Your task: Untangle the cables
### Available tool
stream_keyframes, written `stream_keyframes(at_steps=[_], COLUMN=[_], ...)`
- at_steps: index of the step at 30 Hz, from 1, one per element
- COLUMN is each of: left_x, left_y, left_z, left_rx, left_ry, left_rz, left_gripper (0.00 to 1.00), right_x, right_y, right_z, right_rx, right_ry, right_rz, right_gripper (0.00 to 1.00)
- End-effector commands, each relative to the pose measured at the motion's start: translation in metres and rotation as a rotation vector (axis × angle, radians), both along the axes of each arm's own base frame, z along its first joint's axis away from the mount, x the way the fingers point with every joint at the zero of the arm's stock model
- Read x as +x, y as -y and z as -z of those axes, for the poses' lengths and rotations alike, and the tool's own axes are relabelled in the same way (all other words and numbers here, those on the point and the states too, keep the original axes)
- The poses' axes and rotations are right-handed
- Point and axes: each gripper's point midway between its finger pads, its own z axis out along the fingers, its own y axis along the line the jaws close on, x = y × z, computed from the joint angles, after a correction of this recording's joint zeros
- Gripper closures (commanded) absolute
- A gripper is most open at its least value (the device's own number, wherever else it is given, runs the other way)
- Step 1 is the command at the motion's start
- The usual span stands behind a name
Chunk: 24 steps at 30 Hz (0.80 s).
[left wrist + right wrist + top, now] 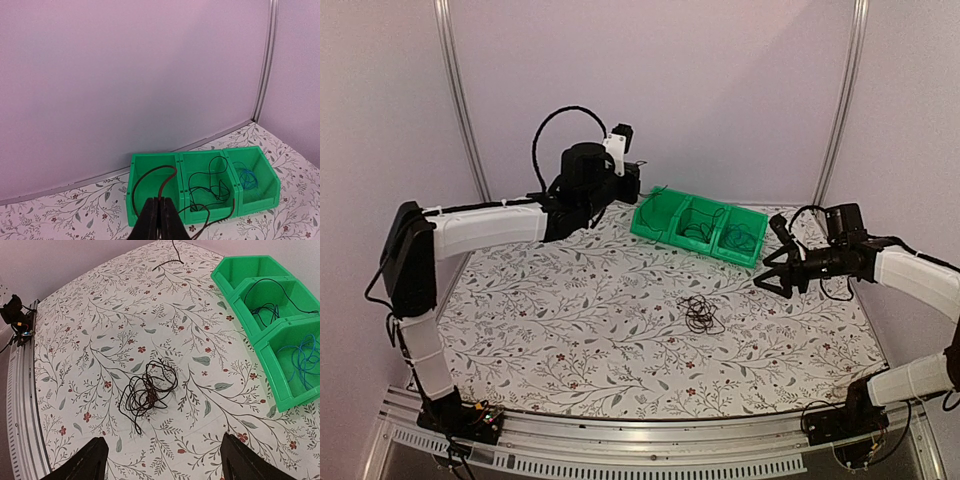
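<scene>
Left pincer (159,201), pressed together, pinches a brown cable (150,173) at the left bin (134,200). Right pincer (163,439) hangs spread to the side of the tangle (147,390), which lies mid-desk (90,315) with room all round. The black cable (215,186) and blue cable (246,177) lie binned.

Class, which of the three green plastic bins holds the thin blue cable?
The green plastic bin at the end nearest the right arm: it alone holds the thin blue cable. The middle bin holds black cable.
</scene>
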Motion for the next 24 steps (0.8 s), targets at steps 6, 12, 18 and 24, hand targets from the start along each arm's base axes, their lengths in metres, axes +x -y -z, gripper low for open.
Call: stream_keyframes(at_steps=[6, 12, 18, 24], left_x=[0.088, 0.134, 0.17, 0.186], left_y=[0.033, 0.045, 0.036, 0.027], left_z=[0.022, 0.033, 0.058, 0.09], left_rx=[-0.01, -0.007, -0.003, -0.056], left_ry=[0.051, 0.098, 0.117, 0.059], left_rz=[0.001, -0.017, -0.067, -0.059], left_gripper=[1.0, 1.0, 1.0, 1.0], right_x=[0.014, 0.016, 0.017, 0.019], right_y=[0.003, 0.002, 0.002, 0.004], right_z=[0.002, 0.01, 0.02, 0.025], right_rx=[-0.007, -0.015, -0.03, -0.047], right_ry=[0.073, 0.052, 0.029, 0.027], right_rz=[0.002, -0.008, -0.012, -0.009], right_gripper=[0.18, 0.18, 0.19, 0.19])
